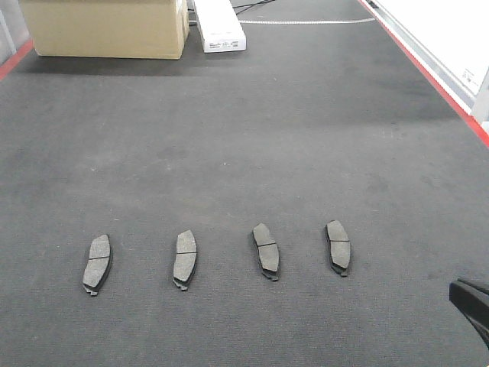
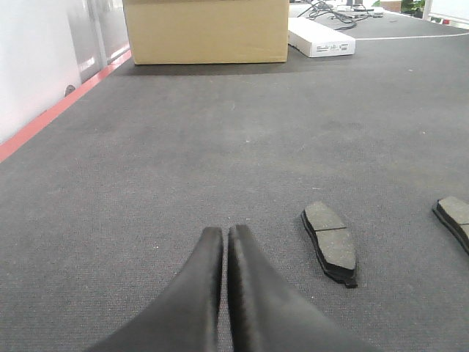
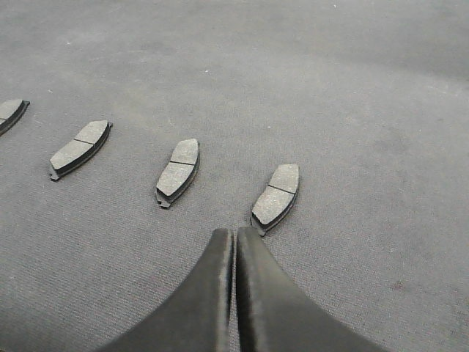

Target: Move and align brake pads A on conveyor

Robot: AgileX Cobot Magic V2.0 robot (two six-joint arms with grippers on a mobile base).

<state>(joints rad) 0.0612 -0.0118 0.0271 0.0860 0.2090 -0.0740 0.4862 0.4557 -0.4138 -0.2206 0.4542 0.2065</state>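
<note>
Front view overlooks conveyor (image 1: 244, 138); both low wrist views share it.

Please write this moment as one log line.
pads: four in a row on belt, none held | left gripper: shut, empty | right gripper: shut, empty, near rightmost pad

Conveyor (image 1: 252, 130): wide dark grey felt-like belt, red edge strips L and R. Four brake pads A lie flat on it in a row, well apart, long axes running up-belt: pad 1 (image 1: 97, 264), pad 2 (image 1: 184, 258), pad 3 (image 1: 267, 251), pad 4 (image 1: 338, 247). Rel. to right claw (image 3: 234, 233): pad 4 just ahead, slightly R of tips; others fan off to its L. Rel. to left claw (image 2: 225, 231): pad 1 near, to its R. Far up-belt: cardboard box (image 1: 107, 27), white box (image 1: 220, 27) beside it.
</note>
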